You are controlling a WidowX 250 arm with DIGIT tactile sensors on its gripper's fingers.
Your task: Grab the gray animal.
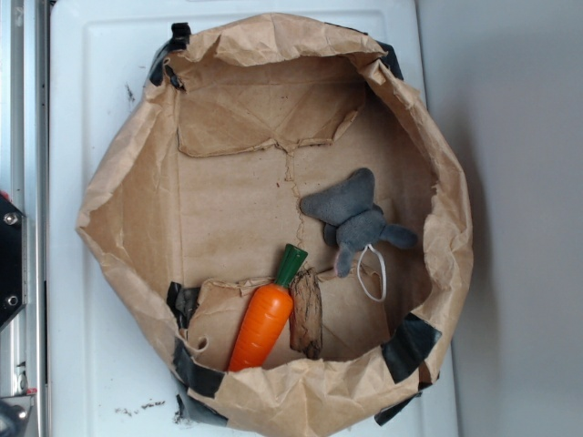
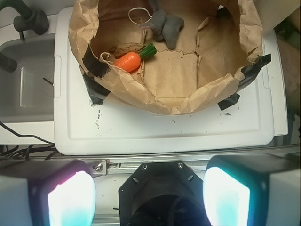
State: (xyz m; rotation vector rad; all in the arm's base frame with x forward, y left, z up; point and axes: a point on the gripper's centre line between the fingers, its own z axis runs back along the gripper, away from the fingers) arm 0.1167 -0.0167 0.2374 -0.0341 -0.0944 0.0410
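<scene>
The gray animal, a small plush toy with floppy ears and a thin white loop, lies inside the brown paper bag toward its right side. In the wrist view the gray animal shows at the bag's far end, partly cut by the top edge. My gripper is open, its two glowing fingertips wide apart at the bottom of the wrist view, well back from the paper bag and above the robot base. The gripper does not show in the exterior view.
An orange plastic carrot with a green top lies in the bag beside a small brown wood piece. The bag, taped with black strips, sits on a white board. A grey sink is at the left.
</scene>
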